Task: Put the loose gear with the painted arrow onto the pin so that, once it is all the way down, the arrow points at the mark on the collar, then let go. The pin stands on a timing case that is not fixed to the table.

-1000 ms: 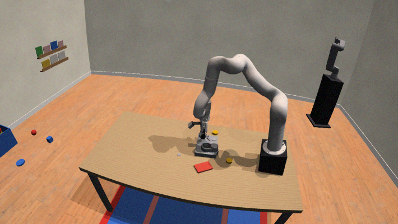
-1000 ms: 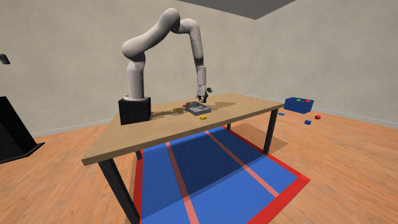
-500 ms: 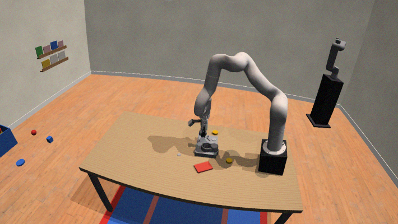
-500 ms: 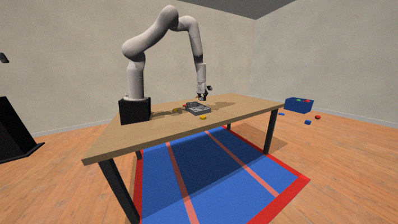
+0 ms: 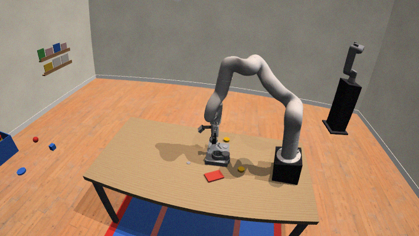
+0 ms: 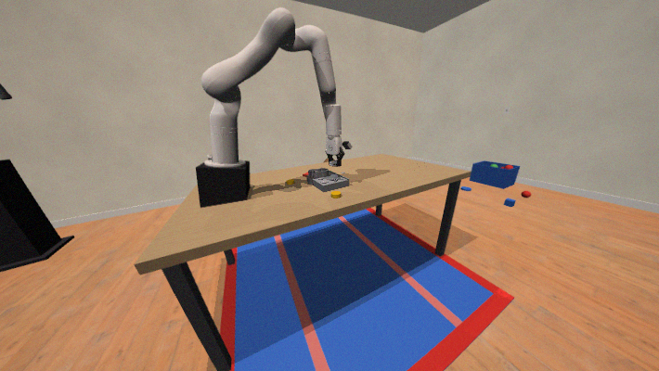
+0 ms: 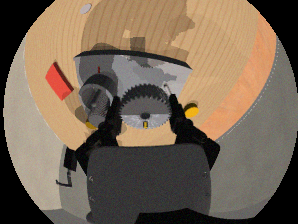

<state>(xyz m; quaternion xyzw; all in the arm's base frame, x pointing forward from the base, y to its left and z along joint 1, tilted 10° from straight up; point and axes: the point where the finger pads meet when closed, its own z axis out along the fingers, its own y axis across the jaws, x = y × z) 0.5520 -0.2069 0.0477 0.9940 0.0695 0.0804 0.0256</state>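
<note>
My gripper (image 7: 144,102) is shut on the dark toothed gear (image 7: 144,104), which has a small yellow arrow on its face. In the wrist view the gear hangs above the grey timing case (image 7: 127,76). A round hollow collar (image 7: 96,96) sits on the case to the left, and a small red mark (image 7: 100,68) shows on the case top. In the top view the gripper (image 5: 213,138) stands over the far end of the case (image 5: 218,154). In the exterior view the gripper (image 6: 335,159) hovers just above the case (image 6: 329,177). The pin is inside the collar.
A red flat tile (image 5: 213,176) lies in front of the case. Two yellow discs (image 5: 226,139) (image 5: 241,169) lie beside it, and a small grey disc (image 5: 188,162) to its left. The arm's black base (image 5: 287,166) stands at the right of the table.
</note>
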